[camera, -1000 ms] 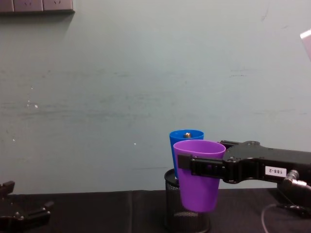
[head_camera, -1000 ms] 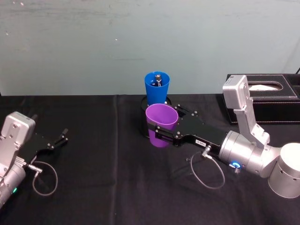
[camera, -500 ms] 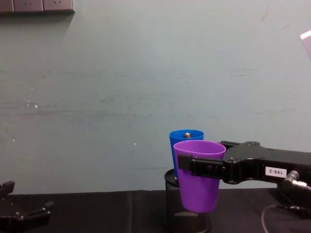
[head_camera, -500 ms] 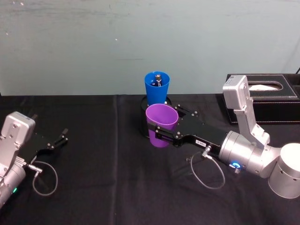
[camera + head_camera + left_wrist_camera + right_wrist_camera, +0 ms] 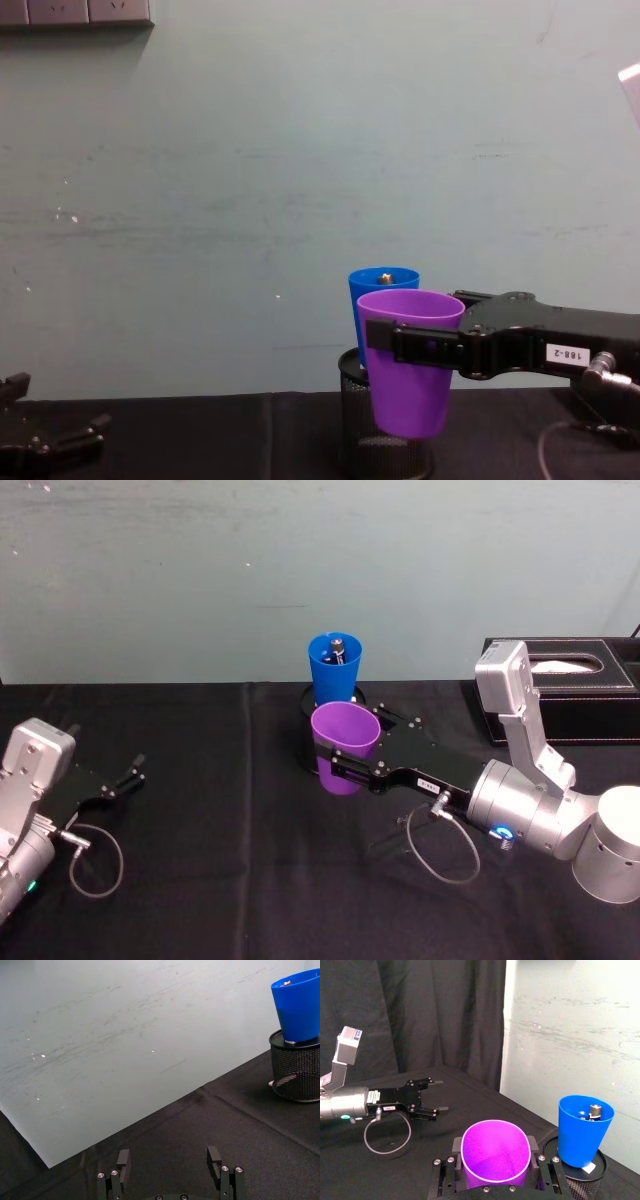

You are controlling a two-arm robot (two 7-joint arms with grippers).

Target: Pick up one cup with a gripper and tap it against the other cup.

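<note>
Fingers (image 5: 533, 1146) of the right gripper (image 5: 495, 1147) clamped on the upright purple cup (image 5: 340, 785), raised off the desk (image 5: 220, 860), just beside the blue cup (image 5: 335, 675) on an upturned mesh pen holder (image 5: 295, 1075), left gripper (image 5: 168, 1160) idle, fingers spread.

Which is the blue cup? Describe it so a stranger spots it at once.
On the black table, near the pale wall, stands a black mesh holder; the blue cup sits upright on its flat top. It holds a small object, unlike the empty purple cup in front, held aloft by the right gripper; the left gripper lies parked far left.
</note>
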